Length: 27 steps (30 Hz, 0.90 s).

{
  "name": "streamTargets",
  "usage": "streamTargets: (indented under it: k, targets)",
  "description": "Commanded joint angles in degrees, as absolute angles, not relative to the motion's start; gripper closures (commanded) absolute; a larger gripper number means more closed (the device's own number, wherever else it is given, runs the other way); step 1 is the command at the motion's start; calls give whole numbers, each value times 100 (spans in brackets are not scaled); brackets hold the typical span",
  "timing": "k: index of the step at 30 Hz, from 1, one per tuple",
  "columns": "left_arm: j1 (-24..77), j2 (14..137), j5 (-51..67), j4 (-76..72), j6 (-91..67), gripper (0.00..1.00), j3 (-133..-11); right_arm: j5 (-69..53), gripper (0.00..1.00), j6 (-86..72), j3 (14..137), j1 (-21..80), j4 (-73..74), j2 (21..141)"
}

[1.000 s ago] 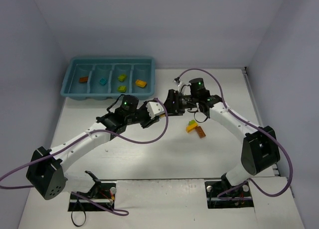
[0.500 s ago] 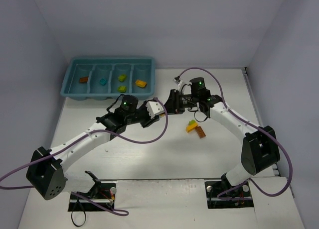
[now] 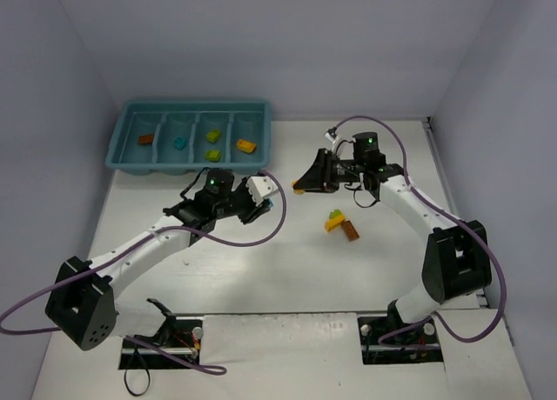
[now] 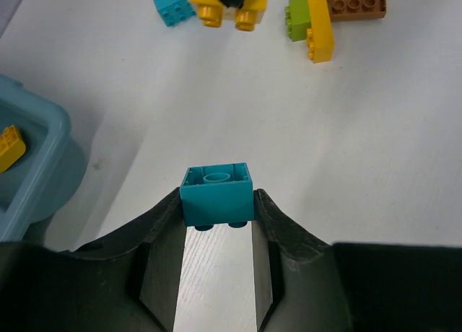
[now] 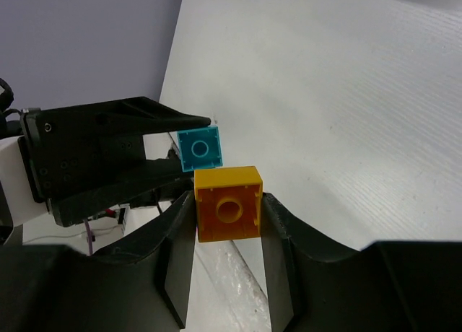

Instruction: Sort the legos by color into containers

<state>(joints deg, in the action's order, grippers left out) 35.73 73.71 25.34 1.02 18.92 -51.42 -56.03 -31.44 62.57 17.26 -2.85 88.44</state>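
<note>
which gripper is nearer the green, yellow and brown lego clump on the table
Right. The right gripper, shut on a yellow plastic brick, hangs just left of the clump; the left gripper, gripping a teal plastic brick, is farther left.

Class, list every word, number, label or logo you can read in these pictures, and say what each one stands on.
There is no readable text anywhere.
On the teal brick: no lettering shows.
On the yellow brick: no lettering shows.
On the brown brick: the studs are too small to read any mark.
On the tray: plain, no label.
</note>
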Motion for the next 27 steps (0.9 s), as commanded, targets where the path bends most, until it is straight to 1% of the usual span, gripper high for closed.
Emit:
streamTargets:
  k: [1, 3, 4, 5, 6, 8, 10, 11, 12, 15, 16, 18, 19, 23, 25, 27]
  targets:
    - [3419, 7111, 2392, -343, 1741, 97, -5291, -5836, 100, -3059, 6337, 1679, -562, 8569]
    - [3113, 7058, 2006, -544, 1496, 97, -5291, -5775, 100, -3024, 6354, 1618, -554, 8543]
    - [2911, 7066, 1630, -632, 1346, 97, -5308, -5731, 100, -2989, 6363, 1600, -545, 8543]
    - [2439, 7153, 1426, -763, 1031, 96, -5378, -5696, 100, -2953, 6372, 1600, -528, 8526]
    - [2200, 7233, 1232, -808, 907, 96, -5570, -5661, 100, -2884, 6389, 1600, -501, 8525]
    - [1743, 7539, 443, -966, 844, 96, -5835, -5608, 100, -2813, 6398, 1600, -475, 8534]
    - [1504, 7847, -112, -1089, 870, 96, -6353, -5607, 100, -2725, 6407, 1600, -466, 8560]
    - [1355, 8197, -175, -1090, 731, 96, -6563, -5625, 100, -2699, 6425, 1600, -457, 8604]
    - [1092, 8383, -176, -1099, 625, 91, -6774, -5642, 99, -2672, 6434, 1591, -457, 8622]
    - [687, 9244, -53, -819, 265, 86, -7749, -5695, 99, -2532, 6477, 1600, -422, 8648]
    - [616, 9464, -44, -600, 203, 86, -8283, -5704, 99, -2496, 6486, 1600, -396, 8657]
    - [502, 10123, -166, -458, 150, 86, -8743, -5722, 99, -2391, 6486, 1573, -369, 8649]
    - [414, 10517, -202, -309, 149, 85, -9189, -5713, 99, -2347, 6486, 1573, -360, 8640]
    - [194, 11389, -289, 289, 114, 82, -10334, -5678, 99, -2241, 6478, 1573, -334, 8605]
    - [106, 11810, -290, 465, 105, 74, -10843, -5643, 99, -2198, 6478, 1573, -299, 8570]
    - [44, 12172, -246, 562, 114, 70, -11143, -5616, 99, -2136, 6478, 1573, -273, 8552]
